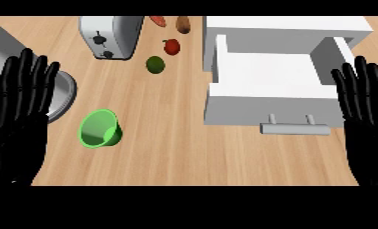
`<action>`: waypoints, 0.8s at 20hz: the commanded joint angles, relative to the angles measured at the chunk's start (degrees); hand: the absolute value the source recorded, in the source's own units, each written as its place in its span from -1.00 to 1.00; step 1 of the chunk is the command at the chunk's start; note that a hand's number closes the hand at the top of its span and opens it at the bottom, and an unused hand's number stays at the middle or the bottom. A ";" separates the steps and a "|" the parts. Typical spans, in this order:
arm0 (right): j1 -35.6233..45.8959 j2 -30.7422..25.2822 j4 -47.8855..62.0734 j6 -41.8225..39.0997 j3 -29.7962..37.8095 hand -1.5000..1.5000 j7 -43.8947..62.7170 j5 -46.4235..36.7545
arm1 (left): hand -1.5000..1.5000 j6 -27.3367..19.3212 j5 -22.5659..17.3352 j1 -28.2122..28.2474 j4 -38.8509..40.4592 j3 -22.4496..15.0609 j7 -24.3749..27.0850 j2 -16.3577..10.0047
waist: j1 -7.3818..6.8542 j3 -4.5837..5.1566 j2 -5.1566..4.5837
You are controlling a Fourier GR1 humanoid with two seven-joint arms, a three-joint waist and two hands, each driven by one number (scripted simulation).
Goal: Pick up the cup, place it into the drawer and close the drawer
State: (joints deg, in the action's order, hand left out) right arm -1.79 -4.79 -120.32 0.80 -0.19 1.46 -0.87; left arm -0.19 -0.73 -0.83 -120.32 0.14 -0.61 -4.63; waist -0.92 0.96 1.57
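1. The left hand (26,103) shows at the left edge, its black fingers straight and spread, holding nothing.
2. The round metal base of a grey cylinder sits just beside it.
3. The glossy green cup (100,129) sits on the wood-grain counter (184,153), well left of the drawer.
4. A silver toaster (111,37) stands at the back, with a round green fruit (155,64) near it.
5. The boxy white drawer (258,105) is open, with a grey bar handle (295,129) in front.
6. The right hand (360,103) shows at the right edge, its fingers straight and empty.

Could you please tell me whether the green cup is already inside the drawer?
No, the green cup lies on the counter, apart from and to the left of the open drawer.
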 commanded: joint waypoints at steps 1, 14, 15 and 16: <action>1.40 -1.13 -1.19 -1.21 1.52 -1.00 0.40 1.73 | -1.00 5.92 -6.11 2.99 -0.97 1.92 3.38 -2.37 | 0.72 -0.93 -1.50; 5.05 -2.00 1.78 -5.23 -3.99 -1.00 7.29 2.32 | -1.00 33.76 -38.39 1.70 24.83 12.89 0.78 -16.51 | 1.28 -0.88 -1.68; 6.01 -4.24 5.27 -8.44 0.25 -1.00 4.53 6.26 | -1.00 34.54 -37.94 1.94 24.81 12.67 0.64 -16.23 | 1.04 -0.94 -1.65; 8.01 -4.71 7.10 -8.65 1.52 -1.00 4.49 6.72 | -1.00 32.33 -33.42 -1.01 27.81 10.35 0.63 -14.40 | 1.17 -0.94 -1.70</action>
State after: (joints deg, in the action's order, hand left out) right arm 3.51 -7.89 -115.76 -5.54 -1.20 5.42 3.09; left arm 29.76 -35.46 2.01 -101.31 10.10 -0.85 -18.80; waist -0.11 0.08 -0.11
